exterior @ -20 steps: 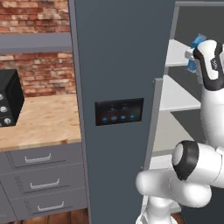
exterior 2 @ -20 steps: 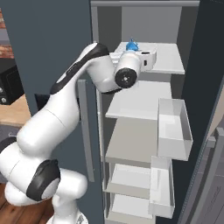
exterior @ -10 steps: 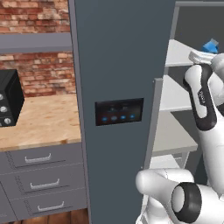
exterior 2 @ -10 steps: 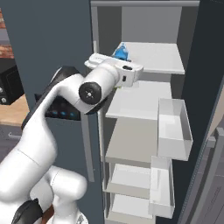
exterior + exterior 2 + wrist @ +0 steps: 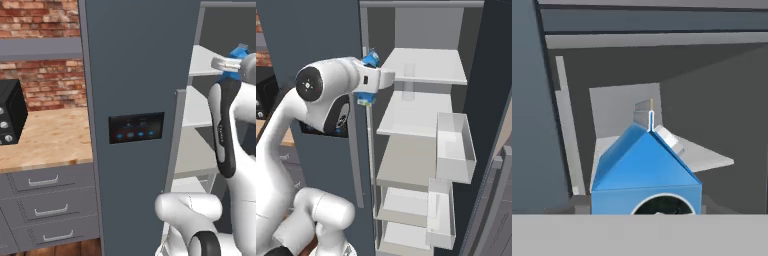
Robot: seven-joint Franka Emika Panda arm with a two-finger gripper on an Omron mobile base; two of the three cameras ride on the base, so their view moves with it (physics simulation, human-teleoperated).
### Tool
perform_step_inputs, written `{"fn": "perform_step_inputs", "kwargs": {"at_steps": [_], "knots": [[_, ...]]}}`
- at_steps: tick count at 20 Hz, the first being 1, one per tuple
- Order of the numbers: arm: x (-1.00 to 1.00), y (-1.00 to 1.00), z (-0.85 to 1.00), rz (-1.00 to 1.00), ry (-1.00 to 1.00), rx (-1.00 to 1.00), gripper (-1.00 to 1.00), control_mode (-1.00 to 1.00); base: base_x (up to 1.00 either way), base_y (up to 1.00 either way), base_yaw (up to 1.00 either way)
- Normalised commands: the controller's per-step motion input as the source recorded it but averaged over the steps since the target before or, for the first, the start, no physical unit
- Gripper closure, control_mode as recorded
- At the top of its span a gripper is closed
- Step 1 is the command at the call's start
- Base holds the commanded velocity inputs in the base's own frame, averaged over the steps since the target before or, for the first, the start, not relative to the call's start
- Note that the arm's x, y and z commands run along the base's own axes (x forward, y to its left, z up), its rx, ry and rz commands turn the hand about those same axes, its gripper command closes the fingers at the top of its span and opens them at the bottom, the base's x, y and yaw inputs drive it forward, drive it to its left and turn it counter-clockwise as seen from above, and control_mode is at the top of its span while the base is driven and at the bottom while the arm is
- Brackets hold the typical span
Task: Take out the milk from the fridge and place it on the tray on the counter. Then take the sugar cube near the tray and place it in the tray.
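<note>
1. Milk (image 5: 646,172): blue carton w/ gabled top, seen close in hand view, ridge pointing up-centre. In right base view the milk (image 5: 370,60) shows as a blue patch above and below the white hand, at the fridge's left front edge, level w/ the top shelf. In left base view a bit of the milk (image 5: 238,52) peeks out beside the wrist, upper right.
2. Gripper (image 5: 369,80): at the carton, carton appears held off the shelf; fingertips hidden by hand and carton, so cannot tell from the pics how the jaws stand.
3. Arm (image 5: 326,95): large white link w/ dark joint reaches from lower left up to the fridge opening in right base view; in left base view the arm (image 5: 225,130) rises along the right side.
4. Fridge (image 5: 135,75): dark grey-blue door panel fills centre of left base view; black control panel (image 5: 136,127) w/ blue lights at mid-height. Interior open in right base view.
5. Top shelf (image 5: 431,65): white, clear cylinder shape showing at its front; lower shelves (image 5: 411,115) stacked beneath; door bins (image 5: 453,145) to the right.
6. Counter (image 5: 45,140): light wood, left of fridge, over grey drawers (image 5: 47,197) w/ metal handles.
7. Black appliance (image 5: 10,117) w/ knobs at counter's far left; brick wall (image 5: 40,15) behind.
</note>
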Motion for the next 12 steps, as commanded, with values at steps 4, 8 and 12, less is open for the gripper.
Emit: {"fn": "perform_step_inputs", "kwargs": {"at_steps": [4,8,12], "knots": [[-0.69,0.63,-0.11,0.03,0.06,-0.18,1.0,-1.0,0.0,0.0,0.0],[-0.64,0.4,-0.18,0.0,0.0,-0.09,1.0,-1.0,0.0,0.0,0.0],[-0.25,0.23,-0.23,0.01,0.13,0.01,1.0,-1.0,0.0,0.0,0.0]]}}
